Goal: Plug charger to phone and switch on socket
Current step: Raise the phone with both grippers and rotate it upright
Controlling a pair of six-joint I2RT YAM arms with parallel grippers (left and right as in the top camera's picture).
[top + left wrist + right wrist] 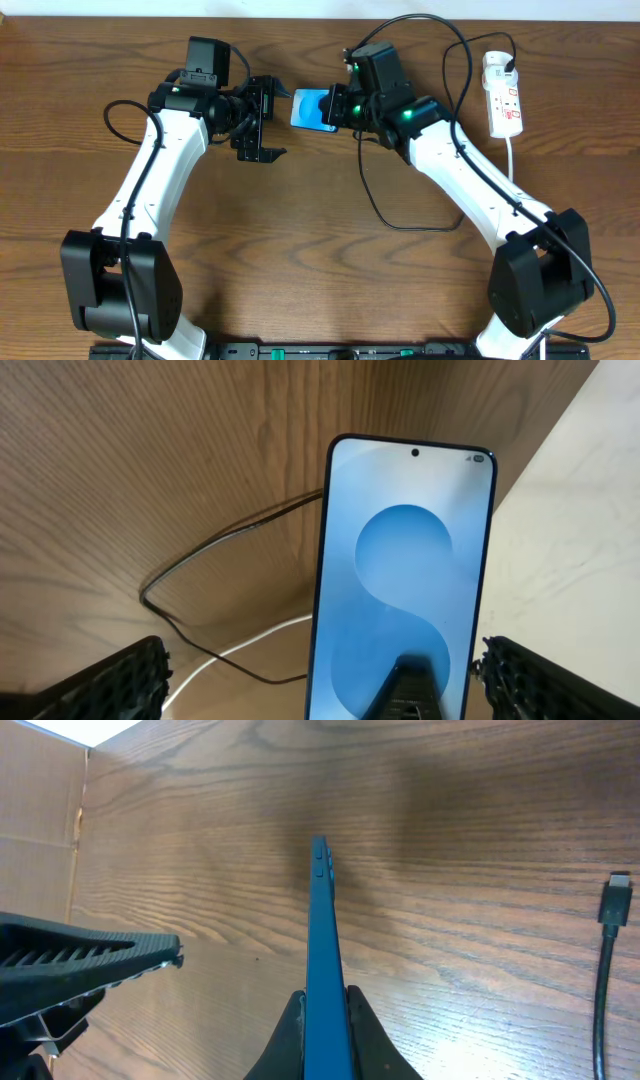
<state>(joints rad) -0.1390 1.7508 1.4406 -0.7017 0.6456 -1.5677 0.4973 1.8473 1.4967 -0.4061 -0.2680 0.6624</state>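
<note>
- Phone point(310, 108) from overhead: lifted off the table point(300, 260), pinched at one short end by the right gripper point(338, 108). Its free end points at the left gripper point(276, 122), just beside it and not touching. Left fingers are spread wide. Socket point(503, 95) lies far right, well apart from both grippers, with the right gripper nearer to it.
- Left wrist view: phone stands upright, screen to the camera, camera hole on top, long axis up-down. Left fingers point(115, 680) sit at the lower corners, spread, with the phone between them and untouched. One dark finger point(410, 685) of the right gripper crosses the bottom of the screen.
- Right wrist view: phone is edge-on, running straight away from the fingers point(285, 1040), which press on both faces. Charger point(617, 900) tip lies flat on the table at the far right, well apart from the phone.
- Judgement: the port end is likely the gripped one, so plugging needs a handover or set-down first. The port itself is not visible.
</note>
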